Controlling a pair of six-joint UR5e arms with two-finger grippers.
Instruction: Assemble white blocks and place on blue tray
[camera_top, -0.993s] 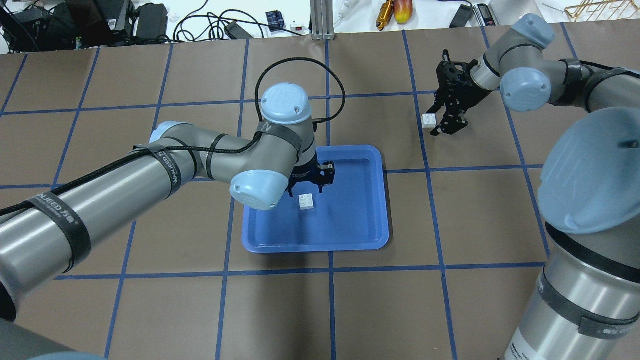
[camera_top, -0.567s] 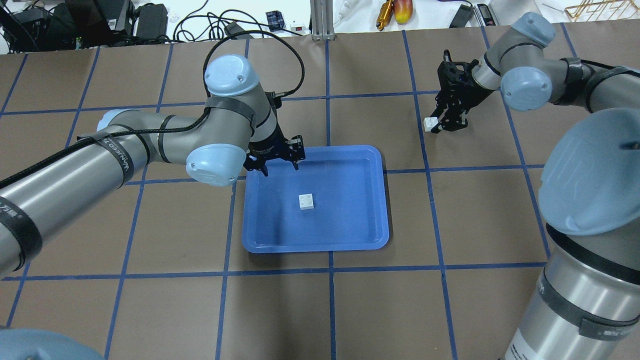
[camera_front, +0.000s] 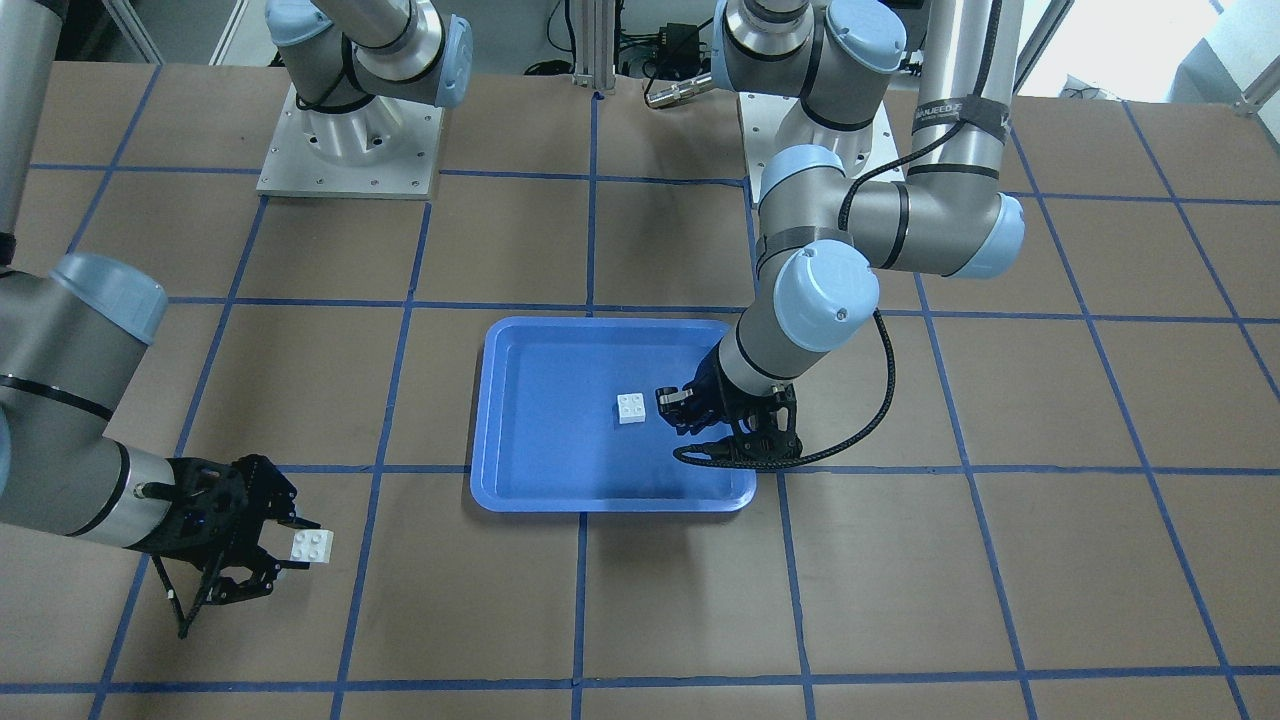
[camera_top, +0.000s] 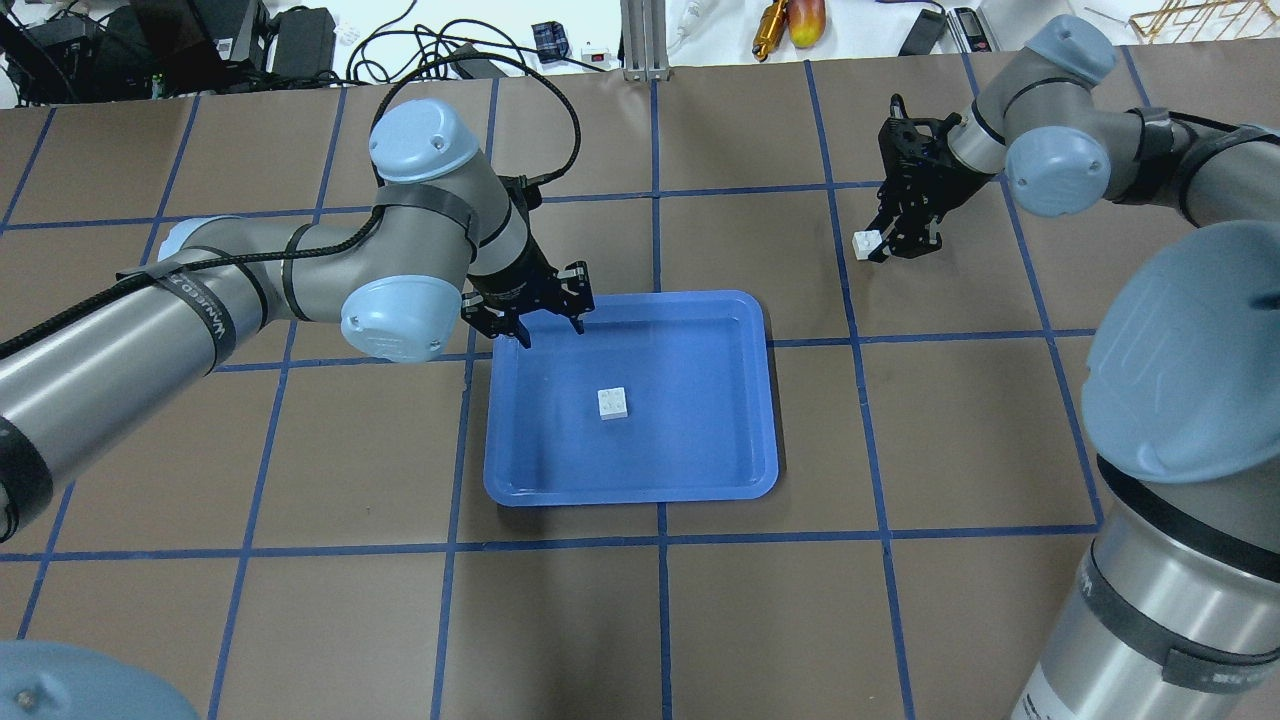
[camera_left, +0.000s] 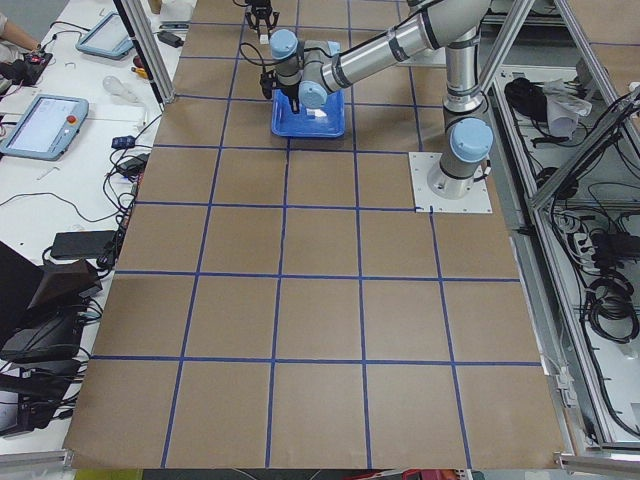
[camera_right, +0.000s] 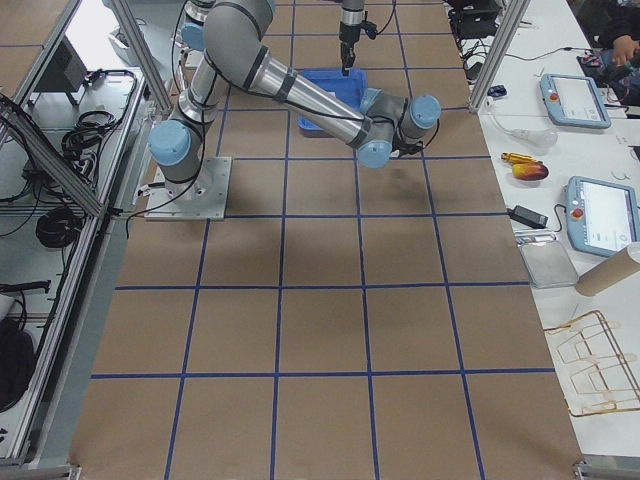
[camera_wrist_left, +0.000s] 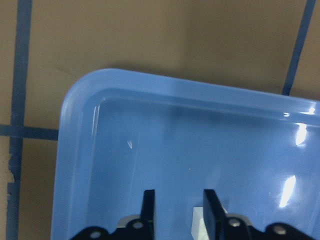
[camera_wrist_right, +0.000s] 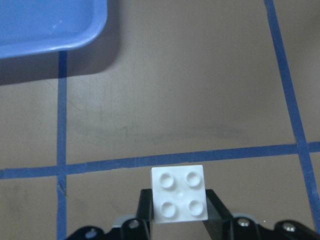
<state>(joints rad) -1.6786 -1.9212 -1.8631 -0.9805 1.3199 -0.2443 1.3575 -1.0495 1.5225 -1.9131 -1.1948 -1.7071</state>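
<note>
Pulled back from the middle of the blue tray (camera_top: 700, 450), the left arm (camera_top: 250, 290) now reaches in from the overhead view's left with its wrist swung toward the tray's far left corner. A second ago the left gripper (camera_top: 550, 330) hung just beside the loose white block (camera_top: 613, 402); it now hovers over that corner, well apart from the block. Its fingers stand apart with nothing between them, and the left wrist view shows the tray's rounded corner and bare blue floor past the fingertips (camera_wrist_left: 148, 205).

The tray lies near the middle of the table (camera_top: 350, 620), across a blue tape line (camera_top: 660, 560) of the grid. The loose white block sits studs up on the tray floor, a little left of centre in the overhead view, touching no rim. It has not shifted.

Further right and farther from the robot, the right gripper (camera_top: 882, 246) has shut since the first earlier frame, when its fingers straddled the held white block (camera_top: 866, 242) without touching it. It is now clamped on that block, one finger on each side, studs facing the wrist camera. The front-facing view shows the block (camera_front: 312, 546) sticking out past the fingertips, well apart from the tray. It is lifted clear of the table.
</note>
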